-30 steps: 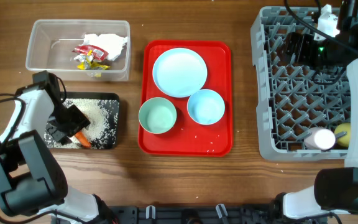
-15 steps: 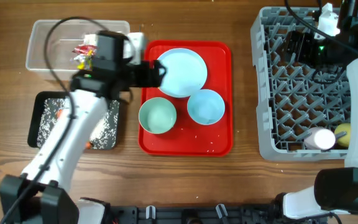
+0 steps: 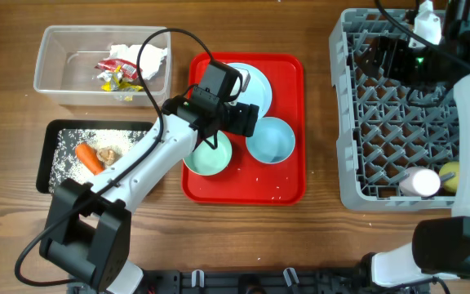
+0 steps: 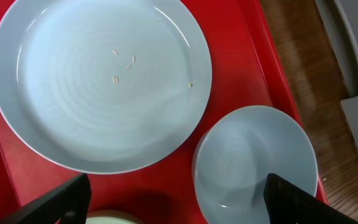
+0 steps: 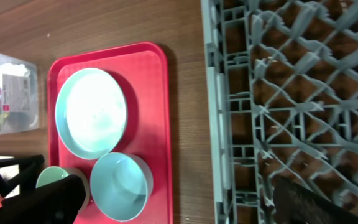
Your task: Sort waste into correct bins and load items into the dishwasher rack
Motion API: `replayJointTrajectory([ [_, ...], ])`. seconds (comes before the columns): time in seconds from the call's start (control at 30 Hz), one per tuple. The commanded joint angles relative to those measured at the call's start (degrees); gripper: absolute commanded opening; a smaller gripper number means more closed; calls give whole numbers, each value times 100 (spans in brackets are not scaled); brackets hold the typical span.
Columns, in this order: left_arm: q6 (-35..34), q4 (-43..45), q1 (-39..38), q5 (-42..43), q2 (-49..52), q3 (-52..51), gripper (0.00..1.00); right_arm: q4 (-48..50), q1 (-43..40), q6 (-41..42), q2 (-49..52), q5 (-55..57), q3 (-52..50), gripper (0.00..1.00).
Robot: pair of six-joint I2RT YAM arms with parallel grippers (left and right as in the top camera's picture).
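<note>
Rack (image 3: 398,114) along the right edge, my right gripper (image 5: 179,199) spread wide above it. Red tray (image 3: 288,188) mid-table holds plate (image 4: 98,81) (rice grains (image 4: 124,62) on it) and pale-blue bowl (image 4: 253,162) — left gripper (image 4: 179,198) hangs over both, fingers apart.

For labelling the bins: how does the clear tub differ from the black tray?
The clear tub is transparent with taller walls; the black tray is opaque and shallow. The tub holds a napkin and wrappers; the tray holds rice, a carrot piece and a brown lump. Both are rectangular and similar in size.
</note>
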Motion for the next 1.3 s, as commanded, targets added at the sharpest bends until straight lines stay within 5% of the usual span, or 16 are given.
replayJointTrajectory([
  [0.0, 109, 15, 7, -74, 4, 44, 90, 116, 492, 48, 271, -251, -125, 100],
  [0.13, 109, -63, 7, -76, 4, 44, 90, 369, 1200, 79, 623, -245, -157, 99],
  [0.27, -68, -516, 162, -201, -103, 44, 78, 608, 1799, 339, 1209, -247, -157, 99],
  [0.43, -256, -933, 839, -201, -1016, 44, 76, 479, 2312, 341, 1923, -175, -160, 91],
  [0.6, -256, -1204, 1679, -201, -2146, 44, 76, 393, 2402, 321, 2291, 184, -442, 68],
  [0.8, -254, -1585, 2374, -201, -2457, 42, 80, 1029, 2402, 323, 2291, 675, -1558, 65],
  [0.87, -251, -1604, 2404, -203, -2457, 42, 81, 1123, 2402, 341, 2291, 673, -1692, 46],
  [0.9, -254, -1604, 2404, -225, -2457, 42, 81, 1178, 2402, 398, 2286, 673, -1690, 15],
  [0.93, -251, -1604, 2404, -249, -2457, 42, 84, 1198, 2402, 509, 2286, 678, -1690, 5],
  [1.1, -254, -1604, 2404, -247, -2457, 37, 85, 1130, 2326, 756, 2103, 675, -1674, 4],
  [1.27, -254, -1602, 2404, -245, -2424, 33, 87, 1027, 2321, 796, 404, 1158, -1674, 4],
])
